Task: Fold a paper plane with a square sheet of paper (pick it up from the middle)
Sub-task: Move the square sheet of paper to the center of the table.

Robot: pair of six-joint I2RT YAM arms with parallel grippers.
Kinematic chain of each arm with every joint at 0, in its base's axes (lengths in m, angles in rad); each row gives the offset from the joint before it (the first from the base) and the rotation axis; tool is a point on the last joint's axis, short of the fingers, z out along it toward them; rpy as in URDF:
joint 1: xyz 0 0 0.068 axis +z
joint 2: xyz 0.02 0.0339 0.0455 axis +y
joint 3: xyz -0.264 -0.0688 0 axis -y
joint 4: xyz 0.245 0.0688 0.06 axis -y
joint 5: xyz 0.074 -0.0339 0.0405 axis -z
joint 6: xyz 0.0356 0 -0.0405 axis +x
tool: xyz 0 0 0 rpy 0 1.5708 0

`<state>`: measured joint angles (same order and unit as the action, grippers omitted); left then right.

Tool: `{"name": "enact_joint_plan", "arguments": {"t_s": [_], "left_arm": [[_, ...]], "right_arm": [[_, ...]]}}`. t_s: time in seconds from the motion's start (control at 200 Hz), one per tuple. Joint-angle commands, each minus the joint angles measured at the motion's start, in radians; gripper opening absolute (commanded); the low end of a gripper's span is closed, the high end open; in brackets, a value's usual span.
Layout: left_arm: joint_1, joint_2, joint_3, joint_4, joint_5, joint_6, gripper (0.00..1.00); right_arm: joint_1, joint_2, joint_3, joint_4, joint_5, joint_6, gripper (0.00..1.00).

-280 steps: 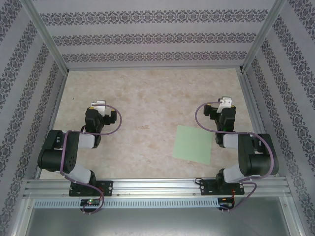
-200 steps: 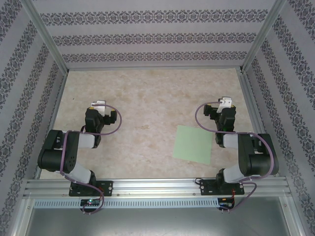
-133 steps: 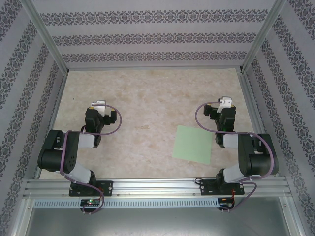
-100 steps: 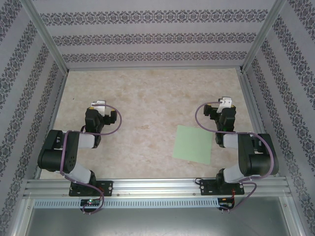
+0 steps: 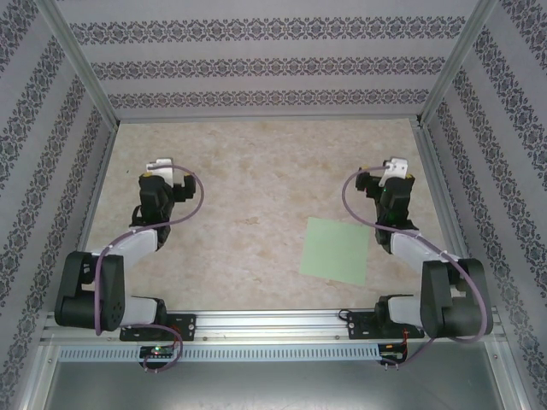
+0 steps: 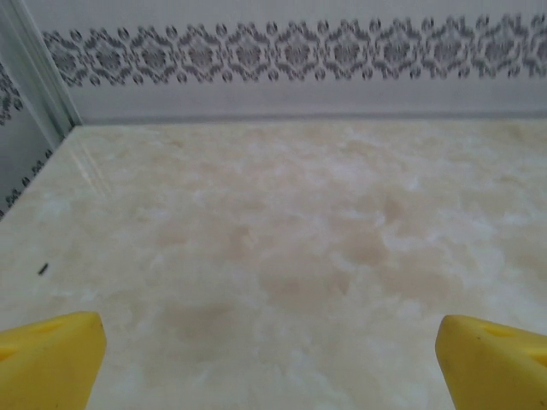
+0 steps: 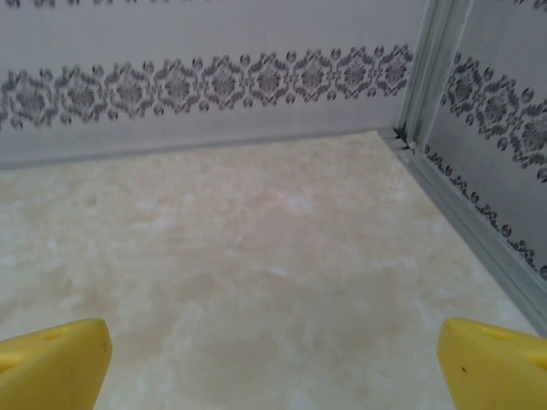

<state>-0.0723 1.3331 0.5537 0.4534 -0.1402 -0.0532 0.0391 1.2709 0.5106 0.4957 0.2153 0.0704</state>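
The fold has not begun: the square sheet of paper (image 5: 335,250) lies flat toward the tabletop's (image 5: 256,171) near right corner, both pairs of jaws gape empty, and next one pair must descend onto its middle.

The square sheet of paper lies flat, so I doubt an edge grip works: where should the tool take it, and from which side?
Probably its middle, from straight above. The square sheet of paper lies flat on the table with no lifted edge to get under, so pressing down open and then closing could pinch up a ridge. The open right tool is the nearer one.
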Motion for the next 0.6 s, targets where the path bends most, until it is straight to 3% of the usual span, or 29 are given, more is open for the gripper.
{"name": "enact_joint_plan", "arguments": {"t_s": [0.0, 0.28, 0.465, 0.594], "left_arm": [[0.009, -0.045, 0.101, -0.283, -0.037, -0.103, 1.00], [0.009, -0.072, 0.304, -0.597, 0.031, -0.185, 1.00], [0.009, -0.069, 0.339, -0.593, 0.127, -0.220, 1.00], [0.010, -0.060, 0.366, -0.607, 0.147, -0.254, 1.00]], "right_arm": [[0.004, -0.053, 0.131, -0.375, 0.063, 0.190, 0.98], [0.037, -0.131, 0.271, -0.832, -0.121, 0.413, 0.98], [0.058, -0.198, 0.272, -1.117, -0.201, 0.530, 0.98], [0.105, -0.230, 0.215, -1.175, -0.281, 0.610, 0.98]]}}
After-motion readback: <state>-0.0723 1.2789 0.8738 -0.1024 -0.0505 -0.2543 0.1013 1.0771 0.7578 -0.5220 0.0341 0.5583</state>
